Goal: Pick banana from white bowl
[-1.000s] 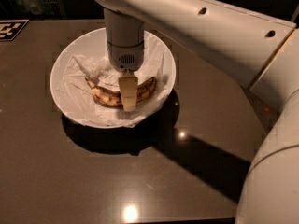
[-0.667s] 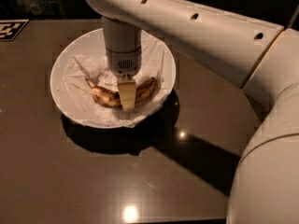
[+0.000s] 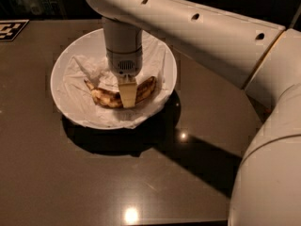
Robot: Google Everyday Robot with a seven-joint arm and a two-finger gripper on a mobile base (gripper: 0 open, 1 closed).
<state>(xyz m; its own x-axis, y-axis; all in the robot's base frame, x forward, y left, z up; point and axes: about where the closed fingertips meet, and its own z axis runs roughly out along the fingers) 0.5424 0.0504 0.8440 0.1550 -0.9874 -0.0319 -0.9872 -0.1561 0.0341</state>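
Observation:
The banana (image 3: 106, 98), yellow with heavy brown speckles, lies across the middle of the white bowl (image 3: 57, 69) on a crumpled white paper napkin (image 3: 83, 68). My gripper (image 3: 127, 96) points straight down into the bowl and sits right at the banana's middle, covering that part of it. Both banana ends stick out to the left and right of the gripper. The banana still rests on the napkin inside the bowl.
The bowl stands on a dark glossy table (image 3: 94, 182) with lamp reflections. A black-and-white marker tag (image 3: 10, 29) lies at the far left corner. My white arm (image 3: 211, 36) spans the upper right and casts a shadow beside the bowl.
The arm's upper link has swung a little to the left and lower over the bowl. The gripper stays at the banana's middle. The banana and bowl have not moved.

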